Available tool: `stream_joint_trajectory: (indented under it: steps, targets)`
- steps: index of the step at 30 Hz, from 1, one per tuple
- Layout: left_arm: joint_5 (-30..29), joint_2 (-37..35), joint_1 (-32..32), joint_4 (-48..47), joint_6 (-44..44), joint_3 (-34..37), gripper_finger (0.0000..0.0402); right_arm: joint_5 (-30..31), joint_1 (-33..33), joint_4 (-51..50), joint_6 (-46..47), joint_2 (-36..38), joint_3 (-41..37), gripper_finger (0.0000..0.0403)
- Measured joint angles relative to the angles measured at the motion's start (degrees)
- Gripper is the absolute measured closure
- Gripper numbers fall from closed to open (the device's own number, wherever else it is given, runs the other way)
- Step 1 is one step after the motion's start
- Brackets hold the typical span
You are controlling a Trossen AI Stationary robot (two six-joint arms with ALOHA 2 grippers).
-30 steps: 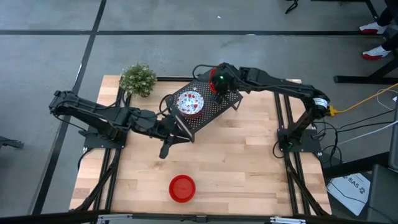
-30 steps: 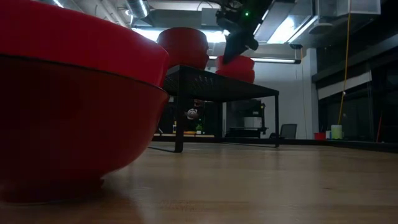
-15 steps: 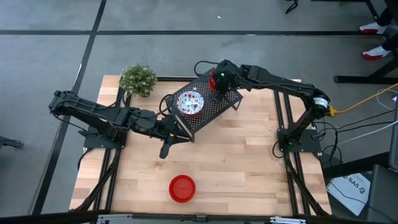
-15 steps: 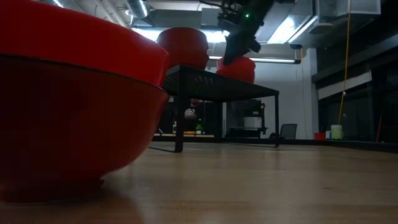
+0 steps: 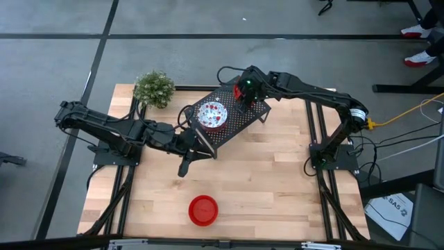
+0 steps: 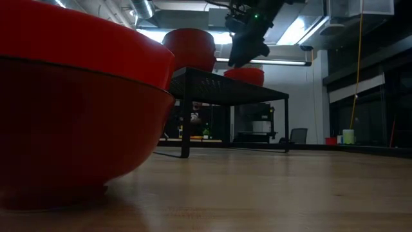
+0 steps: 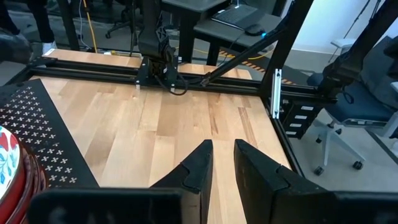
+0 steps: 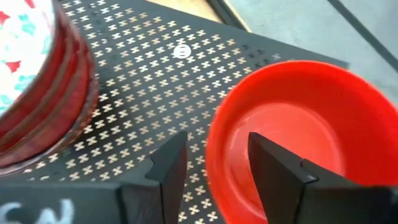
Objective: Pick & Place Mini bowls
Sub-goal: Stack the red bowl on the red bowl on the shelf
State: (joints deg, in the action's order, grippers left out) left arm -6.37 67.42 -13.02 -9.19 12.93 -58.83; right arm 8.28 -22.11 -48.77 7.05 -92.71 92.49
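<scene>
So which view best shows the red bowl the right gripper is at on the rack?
The right wrist view: the plain red bowl takes up its right part, sitting on the black mesh rack, its rim between the right gripper's open fingers. The high view mostly hides it under the arm, the low view shows it small and side-on, and the left wrist view misses it.

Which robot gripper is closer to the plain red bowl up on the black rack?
Right. The right gripper is directly over the plain red bowl on the black rack, its open fingers straddling the rim. The left gripper is off the rack, beyond its opposite end, over the wooden table.
</scene>
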Motion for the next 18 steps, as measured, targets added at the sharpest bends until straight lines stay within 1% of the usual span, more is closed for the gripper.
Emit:
stream_joint_trajectory:
  steps: [10, 18]
  targets:
    - [0.0, 0.0, 0.0, 0.3, 0.0, 0.0, 0.0343, -0.8, 0.4, -0.3, 1.2, 1.2, 0.0, 0.0232]
    - [0.6, 0.0, 0.0, 0.1, 0.4, 0.0, 0.0339, -0.9, 4.5, -0.4, 2.0, 1.8, 0.0, 0.0232]
